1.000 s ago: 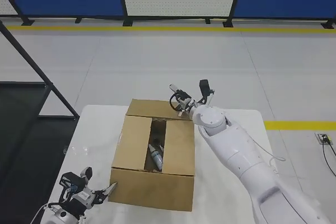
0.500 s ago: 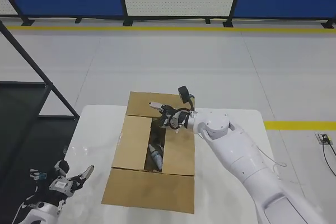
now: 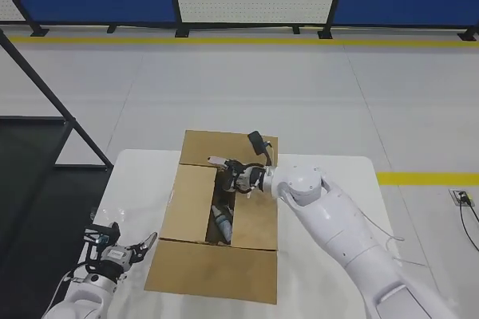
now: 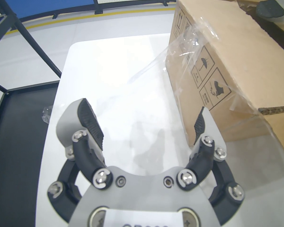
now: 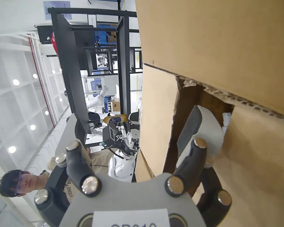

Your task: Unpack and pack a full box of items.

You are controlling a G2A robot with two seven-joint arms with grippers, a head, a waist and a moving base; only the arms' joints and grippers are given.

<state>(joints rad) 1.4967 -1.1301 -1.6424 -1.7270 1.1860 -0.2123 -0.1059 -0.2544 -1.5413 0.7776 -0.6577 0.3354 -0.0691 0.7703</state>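
Note:
A brown cardboard box (image 3: 193,209) stands on the white table (image 3: 136,179), its top flaps parted along a narrow gap. Through the gap a grey bottle-like item (image 3: 221,219) lies inside. My right gripper (image 3: 235,153) hovers open over the far end of that gap. In the right wrist view one of its fingers (image 5: 191,128) reaches into the torn opening between the flaps (image 5: 203,36). My left gripper (image 4: 144,116) is open and holds nothing, low over the table beside the box's (image 4: 227,60) near left corner. Loose clear tape (image 4: 191,41) hangs off the box side.
A black metal rack (image 3: 32,159) stands left of the table. A small crumpled clear wrapper (image 4: 46,113) lies at the table's left edge. Bare tabletop stretches left of the box, and more to its right (image 3: 327,239).
My right gripper has swung from the box's far right corner leftward to the gap between the flaps. My left gripper drew away from the box's near corner, then edged back toward it.

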